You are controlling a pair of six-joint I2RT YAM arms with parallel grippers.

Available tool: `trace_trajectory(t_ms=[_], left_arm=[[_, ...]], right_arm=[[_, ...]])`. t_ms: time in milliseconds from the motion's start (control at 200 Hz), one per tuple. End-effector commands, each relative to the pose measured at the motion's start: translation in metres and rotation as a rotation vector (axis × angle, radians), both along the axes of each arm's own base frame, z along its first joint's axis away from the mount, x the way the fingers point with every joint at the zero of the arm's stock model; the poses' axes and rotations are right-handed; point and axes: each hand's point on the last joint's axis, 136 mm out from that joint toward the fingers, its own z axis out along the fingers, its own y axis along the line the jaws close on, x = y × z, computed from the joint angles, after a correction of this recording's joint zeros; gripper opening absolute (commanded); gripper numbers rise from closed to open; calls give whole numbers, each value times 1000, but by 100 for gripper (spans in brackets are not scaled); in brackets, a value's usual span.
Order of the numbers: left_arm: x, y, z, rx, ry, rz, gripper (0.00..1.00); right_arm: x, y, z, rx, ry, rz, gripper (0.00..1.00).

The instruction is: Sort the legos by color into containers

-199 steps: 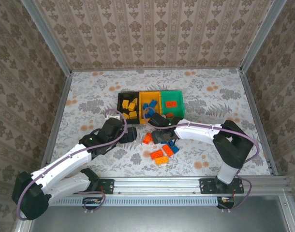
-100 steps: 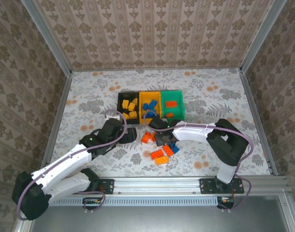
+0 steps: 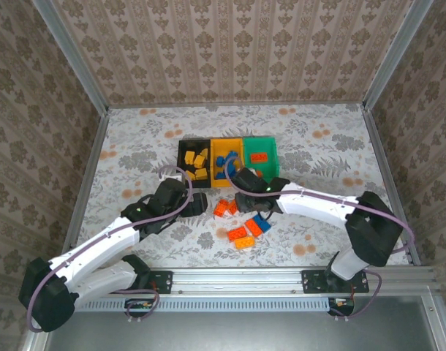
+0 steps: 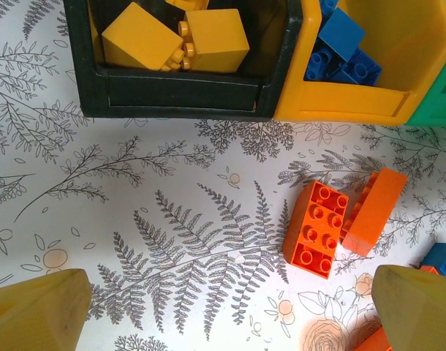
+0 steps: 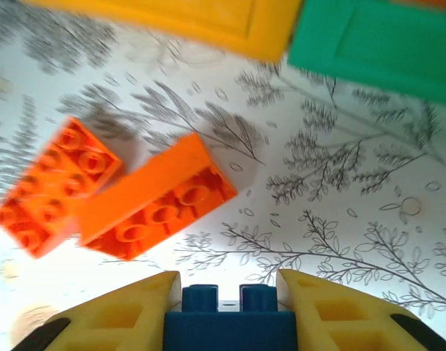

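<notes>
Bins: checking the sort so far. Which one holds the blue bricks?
The middle, yellow-orange bin holds them; the black bin has yellow bricks, and the green bin red-orange bricks.

Three bins (image 3: 180, 161) in a row, loose bricks (image 3: 244, 232) just before them

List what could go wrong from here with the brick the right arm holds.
1. The small blue plastic brick sits between the right fingers near their tips; it may slip out before release.
2. The yellow-orange plastic bin, where other blue bricks lie, abuts the green plastic bin; an off drop could land in the wrong one.
3. Two red-orange plastic bricks lie just ahead and could get knocked.
</notes>
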Motion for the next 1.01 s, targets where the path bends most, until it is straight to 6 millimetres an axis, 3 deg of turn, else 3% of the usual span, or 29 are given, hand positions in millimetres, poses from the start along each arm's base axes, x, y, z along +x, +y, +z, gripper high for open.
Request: trace_trajectory(t_ms=[0, 200, 320, 505, 610, 680, 800, 1000], left_arm=[[0, -1, -1, -21, 8, 7, 100], [-2, -1, -2, -25, 15, 2, 100], [-5, -1, -1, -30, 17, -2, 100], [-9, 0, 0, -30, 25, -8, 100], [-11, 2, 0, -30, 27, -6, 100], [-13, 3, 1, -36, 22, -7, 100], [-14, 3, 3, -35, 15, -15, 100], [-12, -1, 9, -35, -2, -49, 100]], right_arm=[[12, 13, 40, 51, -58, 30, 32], [67, 32, 62, 77, -98, -22, 32], [106, 36, 51, 77, -87, -85, 33], [144, 50, 39, 79, -90, -121, 35], [152, 49, 29, 49, -63, -141, 40], [155, 50, 29, 49, -63, -138, 52], [157, 51, 45, 65, -92, -134, 67], [131, 46, 74, 113, -133, -106, 74]])
